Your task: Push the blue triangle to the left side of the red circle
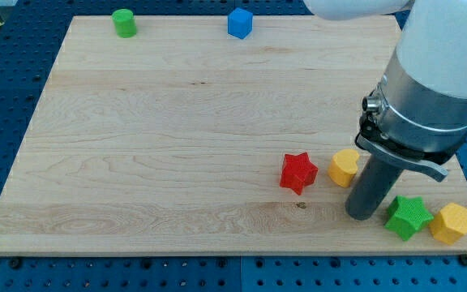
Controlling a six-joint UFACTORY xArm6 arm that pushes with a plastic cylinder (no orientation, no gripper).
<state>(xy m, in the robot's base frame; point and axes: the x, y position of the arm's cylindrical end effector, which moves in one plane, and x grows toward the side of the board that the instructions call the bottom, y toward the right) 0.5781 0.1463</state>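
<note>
My tip (362, 214) rests on the worktop (177, 146) between yellow heart (344, 166) and green star (408, 216); red star (298, 172) lies beyond the heart. No hand to spread or close.

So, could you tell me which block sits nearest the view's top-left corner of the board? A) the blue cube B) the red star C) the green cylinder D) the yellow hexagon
C: the green cylinder stands by the top-left corner, left of the blue cube.

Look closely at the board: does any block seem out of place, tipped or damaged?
Nothing looks damaged or tipped. The green cylinder and blue block sit alone at the view's top edge, far from the cluster around my tip.
</note>
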